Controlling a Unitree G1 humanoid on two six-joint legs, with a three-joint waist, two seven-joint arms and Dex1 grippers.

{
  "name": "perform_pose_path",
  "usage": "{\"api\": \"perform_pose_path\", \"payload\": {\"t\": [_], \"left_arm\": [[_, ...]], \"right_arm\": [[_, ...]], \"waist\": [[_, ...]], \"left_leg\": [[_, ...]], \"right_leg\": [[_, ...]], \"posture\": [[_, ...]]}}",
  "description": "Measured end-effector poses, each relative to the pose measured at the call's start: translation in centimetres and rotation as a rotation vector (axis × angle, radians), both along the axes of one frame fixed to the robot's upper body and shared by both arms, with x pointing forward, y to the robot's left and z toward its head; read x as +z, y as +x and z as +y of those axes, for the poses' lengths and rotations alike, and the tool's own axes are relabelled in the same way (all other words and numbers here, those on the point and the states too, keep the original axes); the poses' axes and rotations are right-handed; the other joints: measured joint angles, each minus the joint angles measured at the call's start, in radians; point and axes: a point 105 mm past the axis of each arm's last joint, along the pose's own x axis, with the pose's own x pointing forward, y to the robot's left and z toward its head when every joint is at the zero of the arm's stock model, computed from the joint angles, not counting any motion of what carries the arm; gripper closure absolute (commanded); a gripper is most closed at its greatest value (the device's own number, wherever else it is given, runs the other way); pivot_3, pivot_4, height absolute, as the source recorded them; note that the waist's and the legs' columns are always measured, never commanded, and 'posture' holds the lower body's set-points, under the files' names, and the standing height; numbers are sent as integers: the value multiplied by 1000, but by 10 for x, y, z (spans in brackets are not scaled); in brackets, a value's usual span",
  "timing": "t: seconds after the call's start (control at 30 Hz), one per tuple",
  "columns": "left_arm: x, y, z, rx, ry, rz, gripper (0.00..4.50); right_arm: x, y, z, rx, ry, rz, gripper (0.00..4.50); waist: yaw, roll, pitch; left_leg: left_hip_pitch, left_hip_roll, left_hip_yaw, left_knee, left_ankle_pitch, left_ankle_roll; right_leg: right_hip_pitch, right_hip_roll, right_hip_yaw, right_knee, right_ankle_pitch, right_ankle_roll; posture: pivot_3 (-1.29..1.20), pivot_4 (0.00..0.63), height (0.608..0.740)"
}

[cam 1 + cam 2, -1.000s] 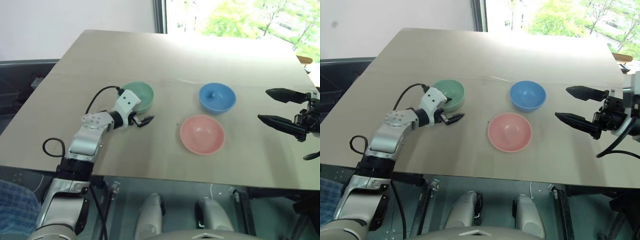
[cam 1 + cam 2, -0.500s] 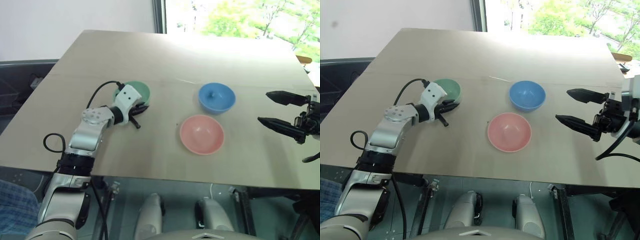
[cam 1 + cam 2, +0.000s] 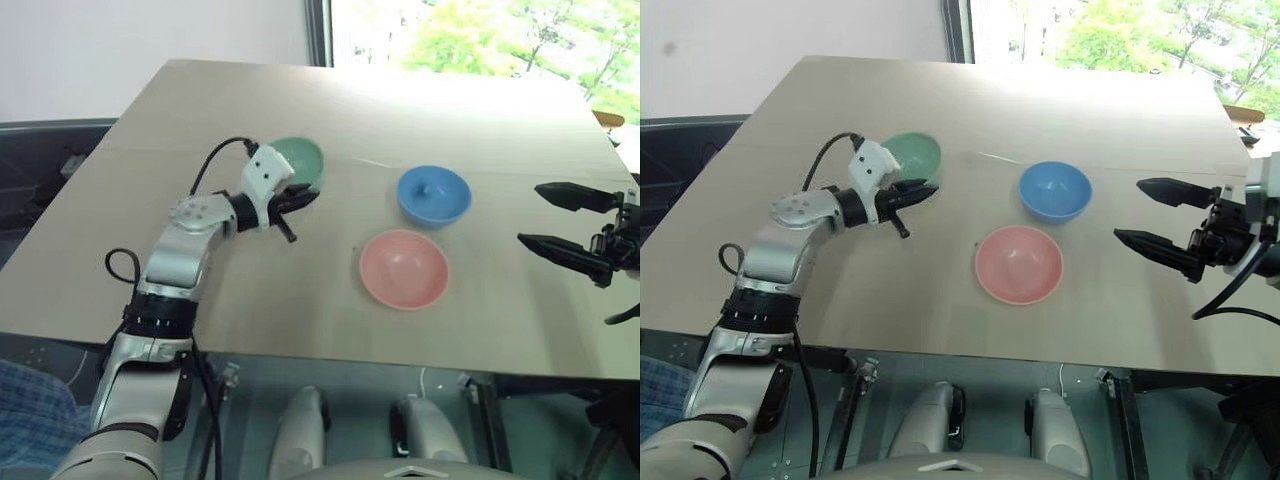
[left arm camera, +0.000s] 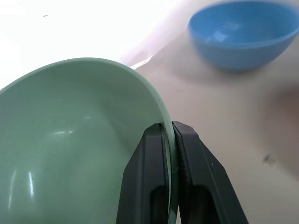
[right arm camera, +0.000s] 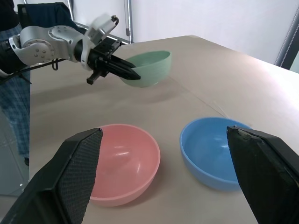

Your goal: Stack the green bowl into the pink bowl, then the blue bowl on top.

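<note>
My left gripper (image 3: 305, 195) is shut on the near rim of the green bowl (image 3: 303, 158), holding it tilted a little above the table. In the left wrist view both fingers (image 4: 156, 154) pinch the green bowl's (image 4: 70, 140) rim, one inside and one outside. The blue bowl (image 3: 434, 195) stands upright to the right of it, and the pink bowl (image 3: 404, 268) sits just in front of the blue one. Out past both bowls, my right gripper (image 3: 532, 213) hangs open and empty above the table's right side. The right wrist view shows the pink bowl (image 5: 122, 163) and blue bowl (image 5: 208, 149) side by side.
The tan table (image 3: 280, 300) has its front edge close to me and its right edge near my right gripper. A window lies behind the far edge. A person's plaid trouser leg (image 5: 16, 116) stands by the table's left side.
My left gripper went from open beside the green bowl to shut on its rim, then lifted the bowl up and to the right. The right gripper stayed where it was.
</note>
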Motion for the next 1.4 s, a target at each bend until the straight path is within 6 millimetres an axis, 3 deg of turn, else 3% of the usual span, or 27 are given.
{"api": "perform_pose_path", "payload": {"t": [0.13,0.2,0.5,0.73,1.03,1.07,1.13,1.23,1.4], "left_arm": [[7,-26,-27,-217,63,-49,4442],[4,-50,-47,-396,144,-80,4442],[-5,-83,-78,-708,257,-129,4442],[-5,-91,-88,-824,296,-177,4442],[-7,-101,-89,-887,255,-101,4442],[-6,-103,-90,-893,247,-96,3854],[-6,-104,-91,-897,238,-87,3375],[-4,-105,-91,-905,215,-75,2051],[-1,-105,-90,-904,199,-76,279]], "right_arm": [[-1,0,0,-1,1,3,0],[-1,0,0,0,2,3,0],[-1,0,-1,1,3,5,0],[-5,-1,-2,-7,2,23,0],[-10,-3,-3,-15,0,40,0],[-10,-3,-3,-17,0,41,0],[-10,-3,-3,-18,0,39,0],[-10,-3,-3,-18,0,39,0],[-10,-3,-3,-17,-1,38,0]], "waist": [[1,0,0],[1,0,0],[2,0,0],[1,0,0],[1,0,0],[1,0,0],[1,0,0],[1,0,0],[1,0,0]], "left_leg": [[0,0,0,0,0,0],[0,0,0,0,0,0],[0,0,0,1,0,0],[0,0,0,1,0,0],[0,0,-1,1,0,0],[0,0,-1,1,0,0],[0,0,-1,1,0,0],[0,0,-1,1,0,0],[0,0,-1,1,0,0]], "right_leg": [[0,0,0,0,0,0],[0,0,0,0,0,0],[0,0,0,0,0,0],[0,0,0,0,0,0],[0,0,0,0,0,0],[0,0,0,0,0,0],[0,1,0,0,0,0],[0,1,0,1,0,0],[0,1,0,0,0,0]], "posture": [[0,150,740],[0,150,740],[0,150,740],[0,150,740],[0,150,740],[0,150,740],[0,150,740],[0,150,740],[0,150,740]]}}
